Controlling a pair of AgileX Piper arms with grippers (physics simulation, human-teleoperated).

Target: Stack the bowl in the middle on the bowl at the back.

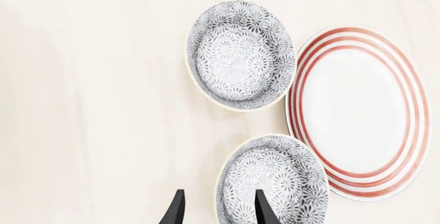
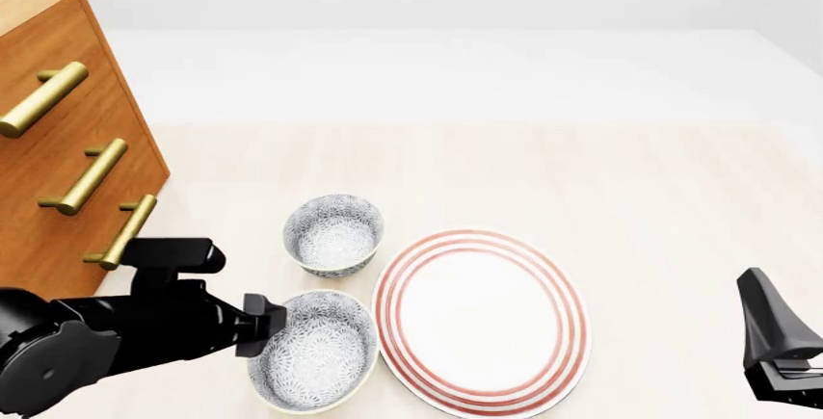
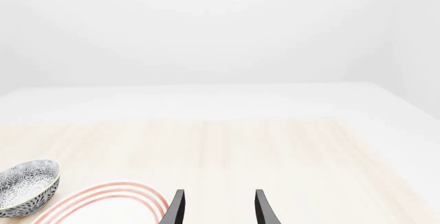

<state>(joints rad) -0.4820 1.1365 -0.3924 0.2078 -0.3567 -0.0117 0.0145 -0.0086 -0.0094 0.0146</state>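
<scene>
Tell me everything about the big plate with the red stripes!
The plate is big, round and white, with three thin red rings running around near its edge and a plain white middle. It looks smooth and glossy, like ceramic. It lies flat on the pale wooden table, empty, with nothing on it. It sits to the right of the two little speckled bowls, its left edge very close to both, though I cannot tell if they touch. No claw is touching it.

Bright, even light all round, no glare. Only faint soft shadows hug the bowls point(image 2: 333, 234) and plate point(image 2: 479, 321) on the pale table point(image 2: 669, 207). Everything looks sharp, no blur or warping.
</scene>
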